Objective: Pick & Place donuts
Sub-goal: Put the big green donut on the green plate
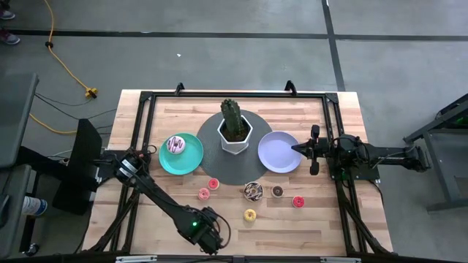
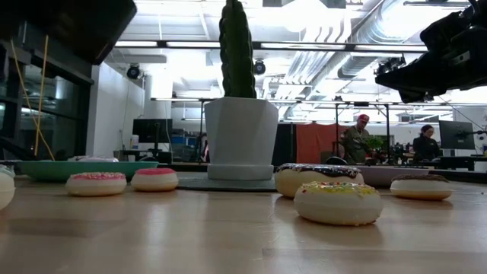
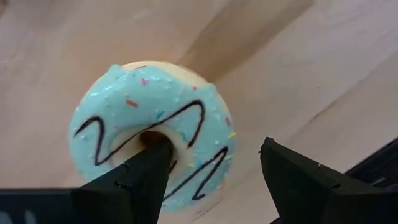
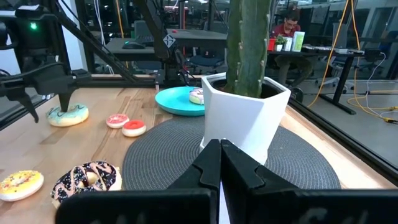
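Mint-green donut (image 3: 152, 134) sits under the left gripper (image 3: 211, 171) near the table's (image 1: 344, 117) front edge, left of centre: one finger is through the hole, the other outside the ring, jaws half open and not yet pinching, evidently set for a grip across the ring. Cactus pot (image 1: 235, 130) on its grey mat (image 1: 219, 172) holds the centre, keeping both plates reachable. Teal plate (image 1: 191, 162) carries one pink donut (image 1: 175, 145); lavender plate (image 1: 278, 155) carries none. Right gripper (image 1: 298, 148) waits closed over the lavender plate's rim. Six loose donuts, among them the chocolate donut (image 1: 253, 191) and yellow donut (image 1: 250, 215), lie along the front, unsorted.

Table (image 1: 292, 223) pale matt wood; round mat (image 4: 298, 163) dark, woven.
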